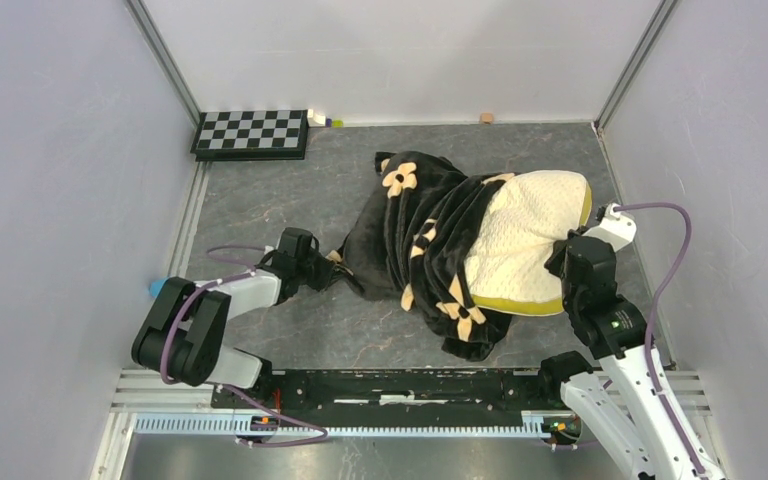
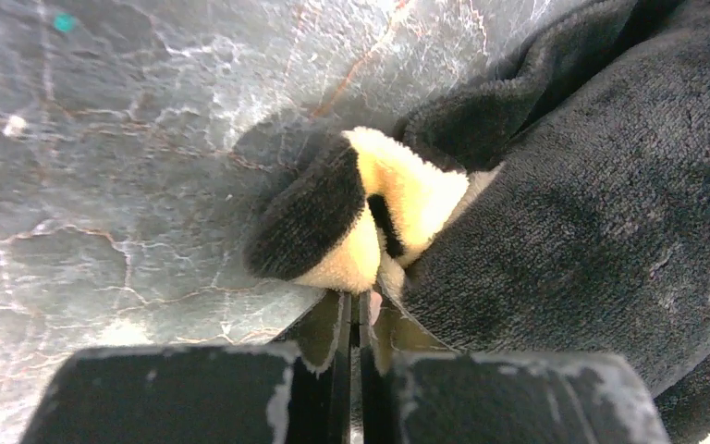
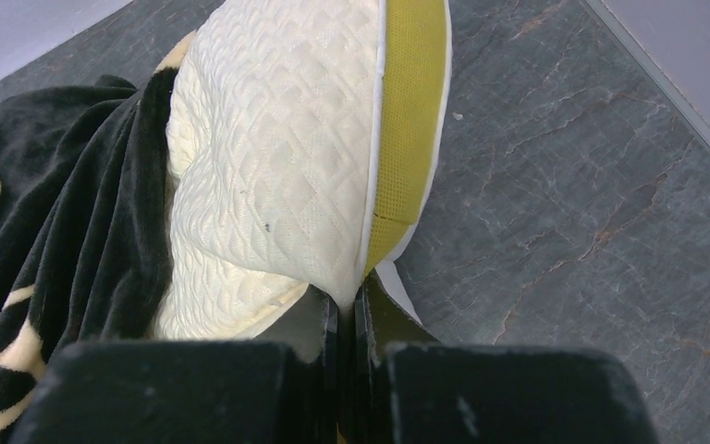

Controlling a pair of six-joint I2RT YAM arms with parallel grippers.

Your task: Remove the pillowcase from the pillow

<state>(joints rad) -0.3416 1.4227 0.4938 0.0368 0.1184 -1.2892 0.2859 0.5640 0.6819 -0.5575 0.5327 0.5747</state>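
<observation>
The black plush pillowcase (image 1: 425,250) with tan flowers lies bunched over the left part of the cream quilted pillow (image 1: 525,240). The pillow's right half with its olive-yellow edge is bare. My left gripper (image 1: 332,268) is shut on a corner of the pillowcase (image 2: 370,231) at its left end, low over the table. My right gripper (image 1: 564,262) is shut on the middle of the pillow's right end, beside the yellow trim (image 3: 411,120).
A black-and-white checkerboard (image 1: 251,132) lies at the back left. Small objects (image 1: 325,120) sit by the back wall. Grey walls close in left and right. The table (image 1: 290,200) is grey marbled stone.
</observation>
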